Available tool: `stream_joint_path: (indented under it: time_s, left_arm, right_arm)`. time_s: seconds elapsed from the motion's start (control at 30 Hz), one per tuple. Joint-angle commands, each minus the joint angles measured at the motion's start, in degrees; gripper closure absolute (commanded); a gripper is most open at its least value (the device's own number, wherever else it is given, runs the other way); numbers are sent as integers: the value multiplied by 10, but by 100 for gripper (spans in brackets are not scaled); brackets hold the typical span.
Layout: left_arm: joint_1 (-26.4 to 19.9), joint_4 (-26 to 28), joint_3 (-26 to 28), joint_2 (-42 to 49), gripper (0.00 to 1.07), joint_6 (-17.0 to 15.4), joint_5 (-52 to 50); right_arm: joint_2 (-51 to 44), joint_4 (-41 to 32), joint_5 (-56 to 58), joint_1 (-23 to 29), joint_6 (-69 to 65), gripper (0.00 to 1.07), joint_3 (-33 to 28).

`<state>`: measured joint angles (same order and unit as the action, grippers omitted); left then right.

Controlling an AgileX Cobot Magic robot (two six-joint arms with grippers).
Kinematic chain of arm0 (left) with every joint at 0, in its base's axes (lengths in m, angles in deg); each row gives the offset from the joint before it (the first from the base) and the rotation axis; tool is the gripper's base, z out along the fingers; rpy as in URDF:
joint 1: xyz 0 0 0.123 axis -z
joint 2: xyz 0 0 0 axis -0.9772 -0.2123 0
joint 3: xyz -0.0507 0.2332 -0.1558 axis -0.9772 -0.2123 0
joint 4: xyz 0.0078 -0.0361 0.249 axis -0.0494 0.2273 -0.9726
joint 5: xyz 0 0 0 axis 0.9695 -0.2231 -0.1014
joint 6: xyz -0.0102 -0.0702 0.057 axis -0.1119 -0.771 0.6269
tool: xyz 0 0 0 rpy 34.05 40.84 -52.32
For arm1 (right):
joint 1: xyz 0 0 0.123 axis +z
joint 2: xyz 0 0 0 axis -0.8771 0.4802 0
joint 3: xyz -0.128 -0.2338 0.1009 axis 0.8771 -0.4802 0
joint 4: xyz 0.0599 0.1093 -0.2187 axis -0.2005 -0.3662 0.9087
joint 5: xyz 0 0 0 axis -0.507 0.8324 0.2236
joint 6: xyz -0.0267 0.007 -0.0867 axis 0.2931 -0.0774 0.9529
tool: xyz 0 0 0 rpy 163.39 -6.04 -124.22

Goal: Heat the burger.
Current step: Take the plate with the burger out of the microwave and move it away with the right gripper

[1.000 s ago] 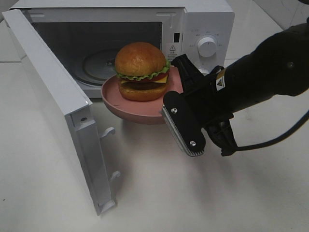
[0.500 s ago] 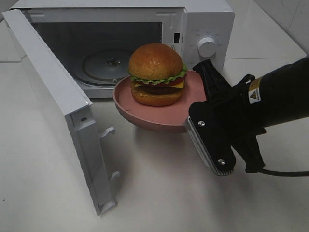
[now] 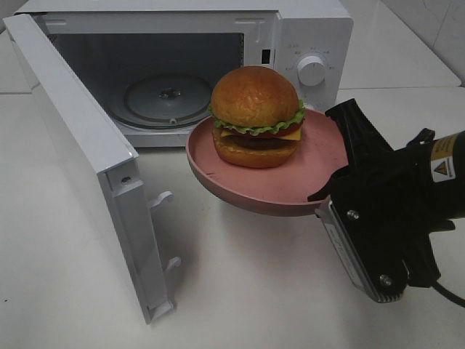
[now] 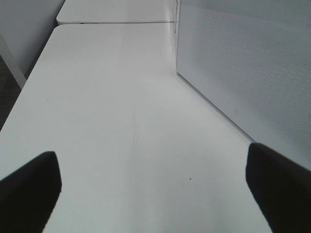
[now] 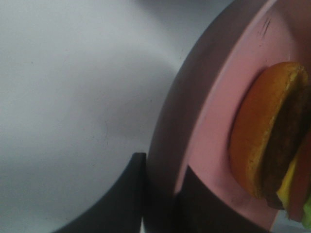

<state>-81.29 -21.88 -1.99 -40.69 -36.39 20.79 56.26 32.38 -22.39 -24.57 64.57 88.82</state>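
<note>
The burger (image 3: 256,116), with its glossy brown bun, lettuce frill, cheese and dark patty, stands upright on a pink round plate (image 3: 240,182). My right gripper (image 3: 333,190) is shut on the plate's right rim and holds it in the air in front of the open microwave (image 3: 312,36), right of its cavity. The right wrist view shows the plate (image 5: 204,121) clamped between the fingers of the right gripper (image 5: 163,194), with the burger (image 5: 265,136) beyond. My left gripper (image 4: 153,194) stands open over bare table beside the outer face of the microwave's open door.
The microwave door (image 3: 73,138) swings wide open to the left, reaching toward the table's front. A glass turntable (image 3: 167,98) lies inside the cavity. A white table (image 3: 240,291) stretches in front and to the right.
My right gripper has carried the plate and burger to the right and toward the front, away from the microwave opening. The left gripper has not moved.
</note>
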Motion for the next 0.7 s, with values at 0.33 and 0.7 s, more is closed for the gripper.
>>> stream_joint_path:
  time_s: [0.33,0.7]
  left_arm:
    - [0,-2,-1,12,9,0,-1]
    - [0,-2,-1,12,9,0,-1]
  right_arm:
    - [-110,98,34,0,-107,107,-27]
    - [-157,261,115,0,-307,107,-27]
